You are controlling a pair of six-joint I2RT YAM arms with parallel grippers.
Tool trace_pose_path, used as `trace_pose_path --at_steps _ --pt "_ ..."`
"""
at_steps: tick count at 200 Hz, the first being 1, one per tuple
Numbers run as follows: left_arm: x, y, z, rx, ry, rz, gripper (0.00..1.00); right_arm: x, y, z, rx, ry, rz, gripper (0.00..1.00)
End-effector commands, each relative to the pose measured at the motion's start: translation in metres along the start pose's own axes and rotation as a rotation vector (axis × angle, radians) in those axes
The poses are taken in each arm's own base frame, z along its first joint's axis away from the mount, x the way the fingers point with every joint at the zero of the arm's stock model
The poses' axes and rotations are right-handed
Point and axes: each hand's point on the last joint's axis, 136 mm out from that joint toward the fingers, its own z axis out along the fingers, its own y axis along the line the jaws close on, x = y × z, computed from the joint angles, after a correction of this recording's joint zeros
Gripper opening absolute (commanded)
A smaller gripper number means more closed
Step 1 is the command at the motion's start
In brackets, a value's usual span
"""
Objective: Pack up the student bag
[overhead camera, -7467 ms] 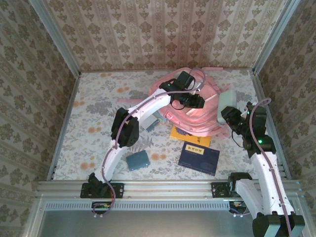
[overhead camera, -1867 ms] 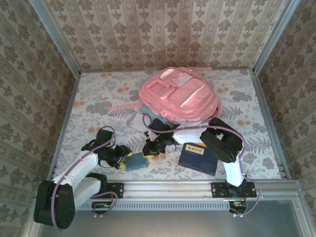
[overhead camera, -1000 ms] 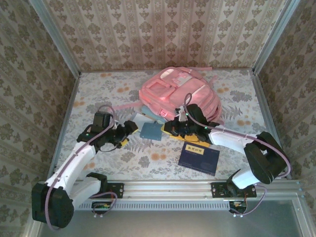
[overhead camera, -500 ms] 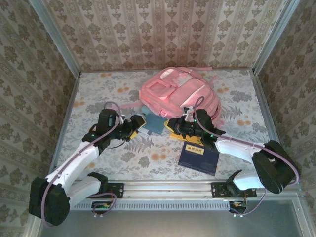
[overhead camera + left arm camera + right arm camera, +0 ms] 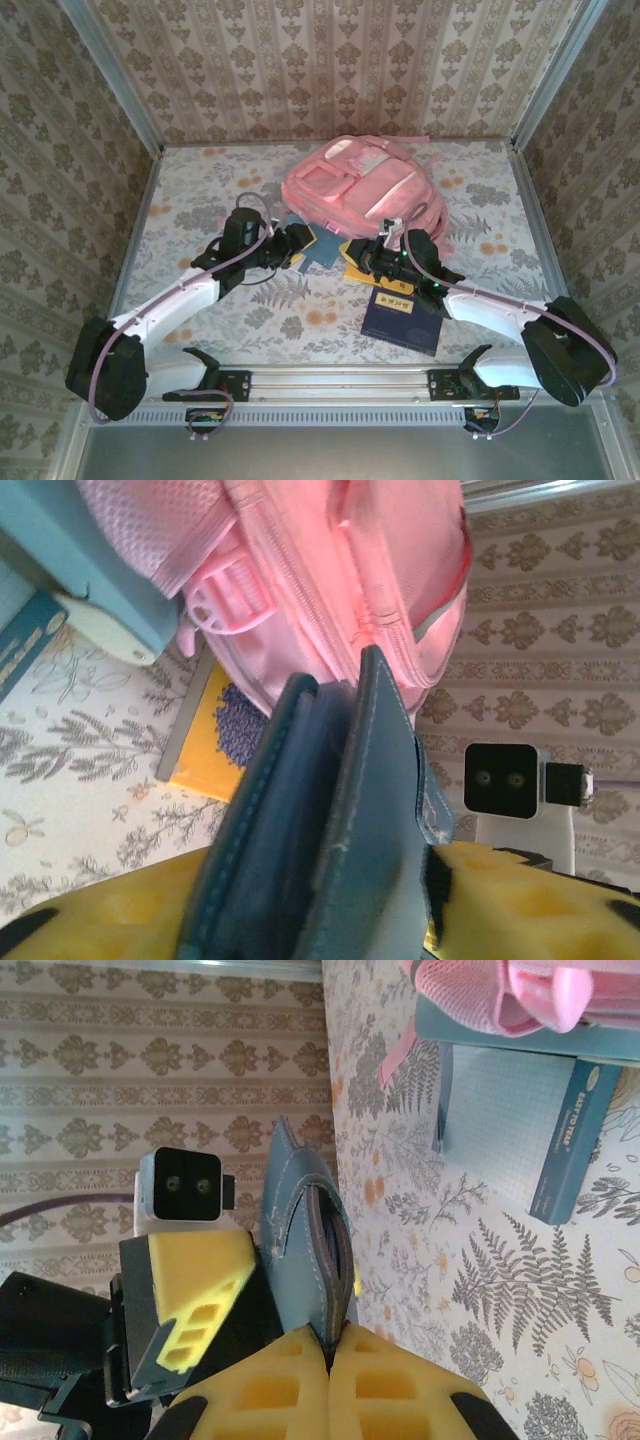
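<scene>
The student bag (image 5: 365,190) is a big pink backpack lying at the back middle of the table, front pockets up. It shows close up in the left wrist view (image 5: 330,560), and its edge shows in the right wrist view (image 5: 540,990). A flat blue-grey pouch (image 5: 324,243) hangs just in front of it, held by my right gripper. My left gripper (image 5: 303,238) is closing on the pouch (image 5: 340,810), whose flat faces lie between its yellow pads (image 5: 100,920). My right gripper (image 5: 350,250) pinches the pouch's (image 5: 300,1240) edge, pads shut together (image 5: 330,1345).
An orange book (image 5: 362,274) lies under my right gripper, also seen beside the bag (image 5: 215,740). A dark blue book (image 5: 402,318) lies nearer the front. A light blue notebook (image 5: 510,1110) is tucked under the bag's near edge. Patterned walls close in the table.
The right gripper carried the pouch from the front of the table up toward the bag. The left gripper came in from the left and is closing on the pouch.
</scene>
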Motion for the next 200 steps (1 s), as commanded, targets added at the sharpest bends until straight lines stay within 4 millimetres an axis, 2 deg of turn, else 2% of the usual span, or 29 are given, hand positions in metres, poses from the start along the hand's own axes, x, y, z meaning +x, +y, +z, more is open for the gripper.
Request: trace_pose_path --at_steps 1,39,50,59,67,81,111,115,127,135,160,200 --pt "-0.013 -0.024 0.000 0.071 -0.050 0.034 0.44 -0.004 0.014 -0.008 -0.053 -0.050 -0.001 0.00" --pt "-0.013 -0.037 0.004 0.110 -0.037 0.060 0.22 0.000 0.012 -0.007 -0.031 -0.045 -0.026 0.00" --pt "-0.013 -0.043 0.003 0.125 -0.032 0.074 0.20 0.001 0.011 -0.009 -0.011 -0.043 -0.047 0.15" --pt "-0.014 -0.048 0.001 0.136 -0.033 0.089 0.19 0.001 0.011 -0.011 0.014 -0.044 -0.074 0.35" --pt "-0.013 -0.054 -0.001 0.150 -0.029 0.112 0.19 0.000 0.013 -0.015 0.043 -0.040 -0.132 0.48" --pt "-0.012 -0.066 -0.002 0.183 -0.011 0.152 0.19 -0.003 0.008 -0.028 0.158 -0.038 -0.259 0.60" --pt "-0.001 -0.095 -0.005 0.297 0.064 0.283 0.19 -0.017 0.009 -0.065 0.311 -0.066 -0.432 0.68" --pt "0.000 -0.098 -0.006 0.312 0.075 0.298 0.19 -0.019 0.010 -0.069 0.305 -0.068 -0.440 0.69" --pt "0.006 -0.108 -0.007 0.350 0.113 0.351 0.19 -0.020 0.016 -0.078 0.248 -0.056 -0.441 0.81" --pt "0.009 -0.114 -0.007 0.382 0.140 0.380 0.19 -0.018 0.023 -0.081 0.182 -0.039 -0.440 0.84" --pt "0.019 -0.128 -0.005 0.474 0.221 0.413 0.15 -0.013 0.032 -0.084 0.062 0.053 -0.391 0.92" --pt "0.027 -0.136 -0.004 0.521 0.267 0.426 0.14 -0.004 0.045 -0.076 -0.057 0.122 -0.336 0.91"
